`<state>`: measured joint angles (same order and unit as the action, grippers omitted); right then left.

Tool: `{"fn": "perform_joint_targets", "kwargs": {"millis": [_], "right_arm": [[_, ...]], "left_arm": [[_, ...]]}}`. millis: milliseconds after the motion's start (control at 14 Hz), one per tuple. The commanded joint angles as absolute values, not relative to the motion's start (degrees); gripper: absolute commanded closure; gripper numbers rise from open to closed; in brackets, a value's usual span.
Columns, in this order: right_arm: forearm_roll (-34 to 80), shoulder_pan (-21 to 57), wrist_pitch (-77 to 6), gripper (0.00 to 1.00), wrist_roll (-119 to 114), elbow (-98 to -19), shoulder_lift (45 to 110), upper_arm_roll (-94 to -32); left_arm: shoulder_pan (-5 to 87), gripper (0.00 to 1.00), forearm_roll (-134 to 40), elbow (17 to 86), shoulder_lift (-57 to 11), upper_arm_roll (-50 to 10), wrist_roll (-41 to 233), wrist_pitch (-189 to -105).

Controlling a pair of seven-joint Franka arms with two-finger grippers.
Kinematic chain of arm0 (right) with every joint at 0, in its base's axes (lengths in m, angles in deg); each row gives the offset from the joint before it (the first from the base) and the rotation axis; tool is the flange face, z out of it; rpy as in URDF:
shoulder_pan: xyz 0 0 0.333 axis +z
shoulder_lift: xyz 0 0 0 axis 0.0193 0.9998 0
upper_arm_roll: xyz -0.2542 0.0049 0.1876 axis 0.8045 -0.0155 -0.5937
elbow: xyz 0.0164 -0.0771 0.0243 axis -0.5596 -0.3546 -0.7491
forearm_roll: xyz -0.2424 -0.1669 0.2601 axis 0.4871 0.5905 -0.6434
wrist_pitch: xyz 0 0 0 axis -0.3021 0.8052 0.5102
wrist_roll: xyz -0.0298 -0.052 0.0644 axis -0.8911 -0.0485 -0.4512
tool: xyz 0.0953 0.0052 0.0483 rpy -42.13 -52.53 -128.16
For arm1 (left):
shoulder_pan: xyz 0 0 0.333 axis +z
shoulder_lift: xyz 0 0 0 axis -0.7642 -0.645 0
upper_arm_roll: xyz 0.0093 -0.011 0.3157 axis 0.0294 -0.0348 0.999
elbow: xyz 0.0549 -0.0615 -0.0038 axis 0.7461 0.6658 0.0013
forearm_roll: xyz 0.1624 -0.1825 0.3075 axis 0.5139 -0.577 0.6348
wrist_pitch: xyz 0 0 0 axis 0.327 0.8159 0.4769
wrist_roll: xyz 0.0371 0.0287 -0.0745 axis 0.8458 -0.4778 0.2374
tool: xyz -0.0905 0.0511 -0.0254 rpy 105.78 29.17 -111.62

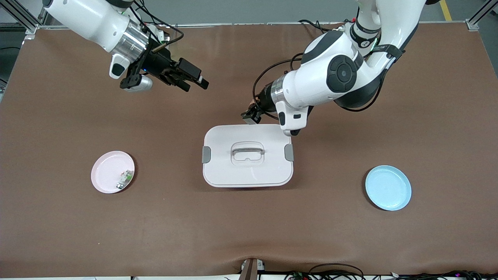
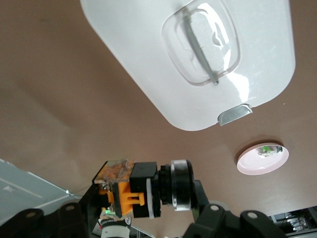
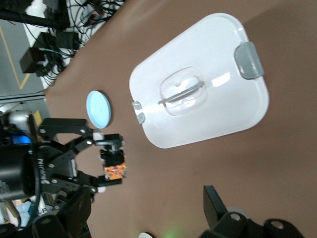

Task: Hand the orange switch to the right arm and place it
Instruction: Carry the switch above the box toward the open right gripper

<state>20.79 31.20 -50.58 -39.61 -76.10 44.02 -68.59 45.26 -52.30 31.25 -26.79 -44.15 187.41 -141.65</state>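
Note:
The orange switch (image 2: pixel 130 194) is a small black block with an orange clip and a round ringed cap. My left gripper (image 2: pixel 143 196) is shut on it. In the right wrist view the same gripper (image 3: pixel 110 166) shows holding the switch (image 3: pixel 115 171) in the air. In the front view my left gripper (image 1: pixel 251 115) hangs over the table beside the white box's rim, and the switch is mostly hidden in it. My right gripper (image 1: pixel 194 84) is open and empty over bare table toward the right arm's end, its own fingers (image 3: pixel 218 204) spread wide and pointing at the left gripper.
A white lidded box (image 1: pixel 248 171) with a handle and grey clips sits mid-table. A pink plate (image 1: pixel 102 171) holding a small white-and-green part (image 1: pixel 125 179) lies toward the right arm's end. A blue plate (image 1: pixel 388 188) lies toward the left arm's end.

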Motion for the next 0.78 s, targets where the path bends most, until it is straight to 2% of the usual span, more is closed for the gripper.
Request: {"fn": "perform_joint_targets", "kwargs": {"millis": [0, 712], "right_arm": [[15.1, 33.97, -55.0, 0.0, -38.43, -77.66, 43.64, -67.96], [14.39, 37.84, -55.28, 0.0, -46.06, -78.36, 46.64, -67.96]], "left_arm": [[45.53, 1.0, -53.31, 30.68, -26.83, -46.05, 195.09, -140.7], [44.21, 1.0, -53.31, 30.68, -27.36, -47.73, 199.33, -141.4]]}}
